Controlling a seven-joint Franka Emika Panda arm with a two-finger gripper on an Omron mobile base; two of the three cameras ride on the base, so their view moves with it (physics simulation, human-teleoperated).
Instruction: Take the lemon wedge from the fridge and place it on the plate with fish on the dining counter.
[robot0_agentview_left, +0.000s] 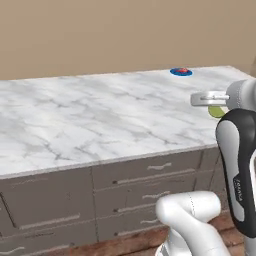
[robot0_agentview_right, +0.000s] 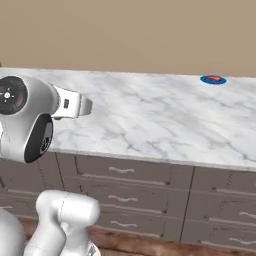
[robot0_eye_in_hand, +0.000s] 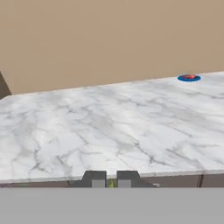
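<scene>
My gripper (robot0_eye_in_hand: 112, 182) hovers in front of the dining counter (robot0_agentview_left: 100, 120), a wide white marble slab with grey veins. Its two dark fingers (robot0_eye_in_hand: 97, 179) are shut on the lemon wedge (robot0_eye_in_hand: 112, 184), a thin yellow-green sliver between them. The lemon wedge (robot0_agentview_left: 216, 111) also peeks out under the white hand in the left base view. The blue plate with fish (robot0_agentview_left: 180, 72) (robot0_agentview_right: 213, 79) (robot0_eye_in_hand: 189, 78) lies far off at the back right of the counter, with the red-pink fish piece (robot0_eye_in_hand: 190, 77) on it. The fridge is out of view.
Grey drawers with bar handles (robot0_agentview_left: 150, 175) (robot0_agentview_right: 125, 172) run under the counter's near edge. A plain tan wall (robot0_agentview_left: 125, 30) stands behind the slab. A dark object (robot0_eye_in_hand: 2, 87) shows at the counter's far left end.
</scene>
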